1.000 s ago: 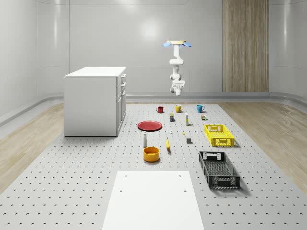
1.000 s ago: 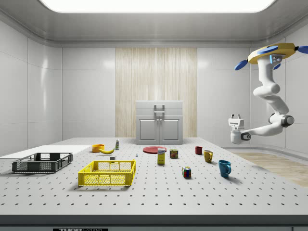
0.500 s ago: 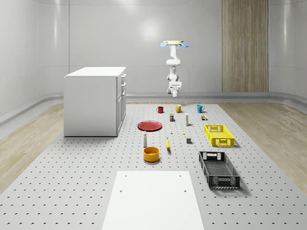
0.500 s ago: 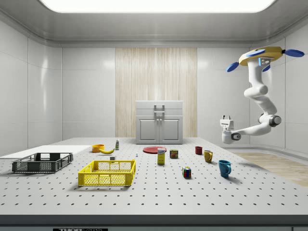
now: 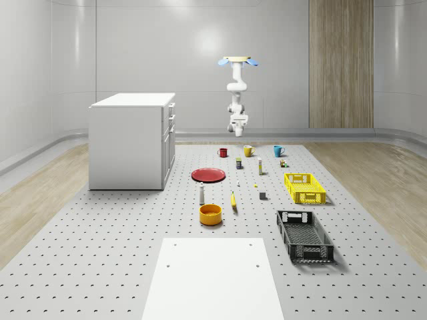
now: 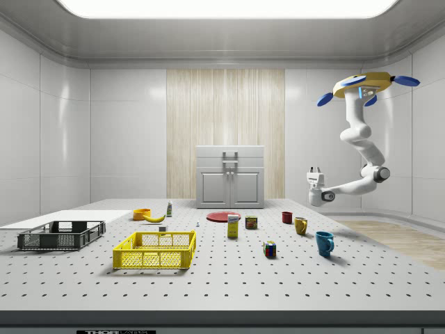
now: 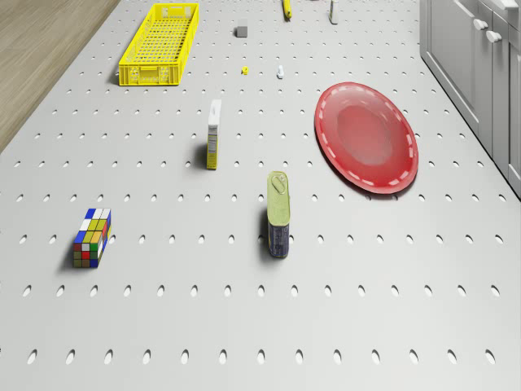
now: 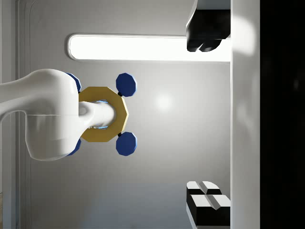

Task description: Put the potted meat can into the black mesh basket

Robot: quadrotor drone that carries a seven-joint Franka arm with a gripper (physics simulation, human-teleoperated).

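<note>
Potted meat can [image 7: 278, 213] upright on perforated table [image 7: 407, 285]

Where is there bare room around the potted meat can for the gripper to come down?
Open board lies between the potted meat can and the Rubik's cube. It is tighter toward the red plate and the small box.

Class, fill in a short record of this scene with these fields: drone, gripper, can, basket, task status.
drone: hovers high above the table's far end
gripper: in the air, pointing up, fingers open, holding nothing
can: upright on the table beside the red plate, untouched
basket: on the table's near part, at the whole-scene view's right, beyond the yellow crate from the can
task status: can not yet picked up
</note>
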